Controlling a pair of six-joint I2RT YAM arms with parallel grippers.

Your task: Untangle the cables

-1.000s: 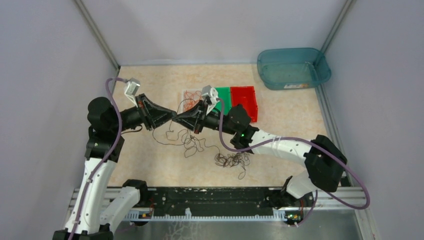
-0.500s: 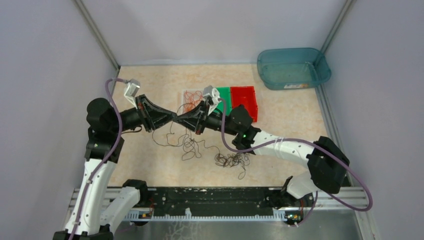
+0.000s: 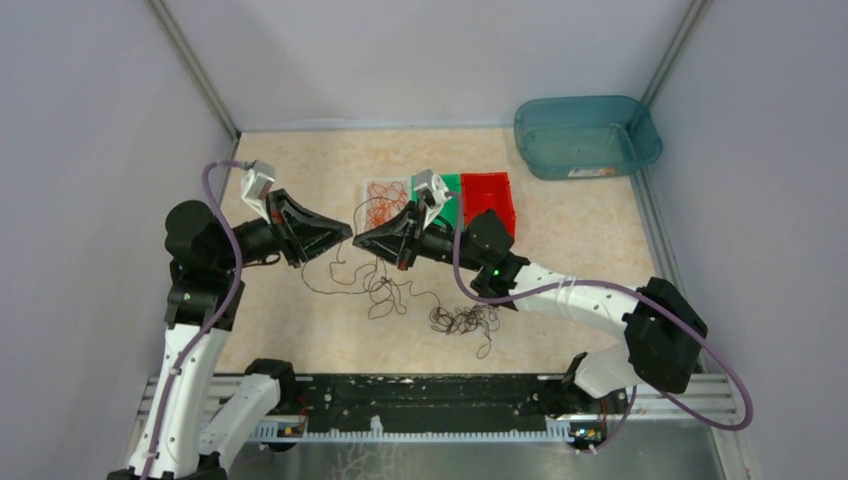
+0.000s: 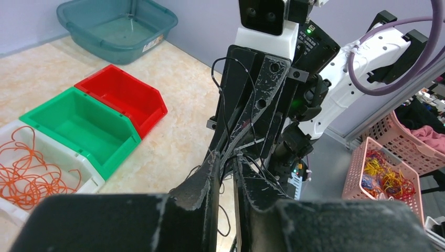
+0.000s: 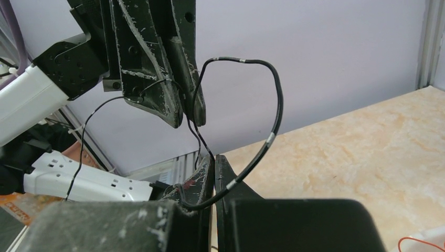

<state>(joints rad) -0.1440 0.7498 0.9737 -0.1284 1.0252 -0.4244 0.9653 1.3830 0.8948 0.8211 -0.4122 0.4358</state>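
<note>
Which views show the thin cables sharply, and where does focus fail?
Top external: even light, dark cables thin but legible on the pale table. Left wrist: left hand soft near the lens. Right wrist: black cable loop crisp against the wall.

Cables across table centre

Tabletop is showing a matt, marble-patterned beige surface. Red bin and green bin are presenting glossy moulded plastic; teal tub is reading translucent plastic. Left gripper is showing matt black, scuffed whitish. Black cable is appearing smooth, faintly shiny.
</note>
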